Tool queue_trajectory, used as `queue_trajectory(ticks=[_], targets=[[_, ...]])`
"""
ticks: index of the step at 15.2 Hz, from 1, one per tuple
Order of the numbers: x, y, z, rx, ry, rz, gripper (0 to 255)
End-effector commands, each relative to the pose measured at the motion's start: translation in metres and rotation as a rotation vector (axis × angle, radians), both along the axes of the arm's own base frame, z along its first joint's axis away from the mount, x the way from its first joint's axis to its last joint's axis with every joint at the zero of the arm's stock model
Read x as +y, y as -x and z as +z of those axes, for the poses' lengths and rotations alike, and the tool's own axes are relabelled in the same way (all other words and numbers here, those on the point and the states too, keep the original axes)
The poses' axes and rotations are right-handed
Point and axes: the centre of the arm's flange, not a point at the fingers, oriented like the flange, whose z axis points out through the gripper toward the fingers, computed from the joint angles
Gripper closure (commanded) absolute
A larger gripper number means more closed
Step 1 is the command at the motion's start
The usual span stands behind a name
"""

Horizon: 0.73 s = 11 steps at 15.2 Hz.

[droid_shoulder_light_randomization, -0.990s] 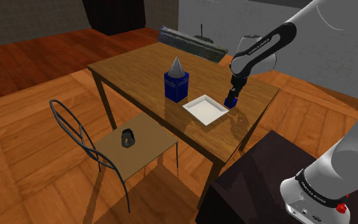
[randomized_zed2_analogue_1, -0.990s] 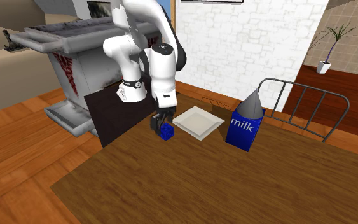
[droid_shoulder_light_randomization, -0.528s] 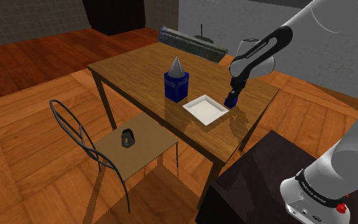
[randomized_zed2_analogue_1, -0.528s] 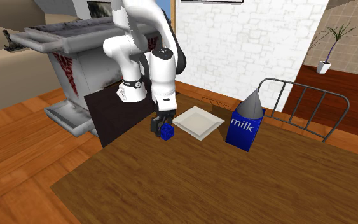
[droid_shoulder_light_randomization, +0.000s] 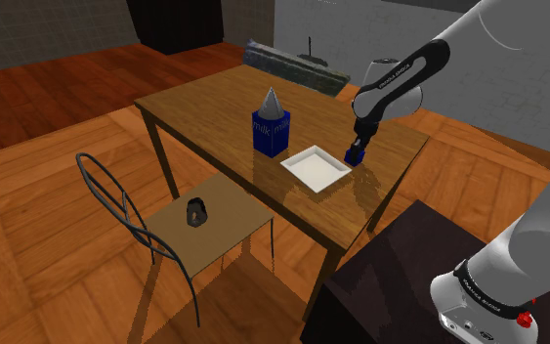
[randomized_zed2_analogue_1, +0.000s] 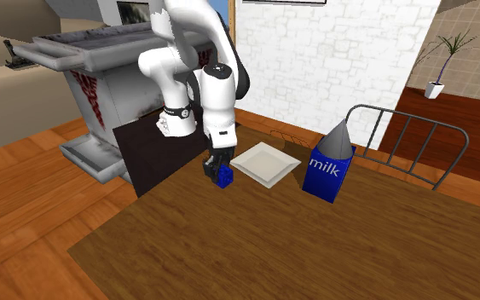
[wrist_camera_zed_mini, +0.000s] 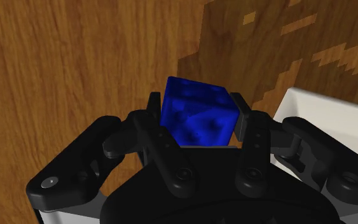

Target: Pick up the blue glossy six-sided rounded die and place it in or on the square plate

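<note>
Wrist view, nearest first: the black gripper [wrist_camera_zed_mini: 197,108] is closed on the blue die [wrist_camera_zed_mini: 195,121], one of its fingers [wrist_camera_zed_mini: 241,118] pressed to each of two opposite faces, with the cube sitting near the fingertips rather than deep between them. Below it lies the brown wooden table [wrist_camera_zed_mini: 75,63]; whether the die has cleared the surface cannot be told, though it appears at or just above it. Just beside the held die, not touching it, is the raised edge of the white square plate [wrist_camera_zed_mini: 336,121], which is bare. Farther along the table, on the plate's other side, stands a blue milk carton [droid_shoulder_light_randomization: 271,132], well apart from the gripper, and beyond the table edge a wire-backed chair [droid_shoulder_light_randomization: 126,205]. Likely hazards: the hold is shallow and the die is glossy with rounded edges, so a quick sideways move could let it twist or slip out; a carry made too low could knock the die against the plate's rim and push the plate; a release from too high could let the die bounce or roll off the shallow plate.
</note>
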Motion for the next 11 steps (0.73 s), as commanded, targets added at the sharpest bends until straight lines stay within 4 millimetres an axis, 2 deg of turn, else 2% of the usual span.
queue_trajectory(ticks=[1,4,11], targets=[[0.0,0.0,-0.001,0.002,0.0,0.0,255],[0.0,0.001,-0.002,0.002,0.0,0.0,255],[0.0,0.001,0.035,0.002,0.0,0.0,255]])
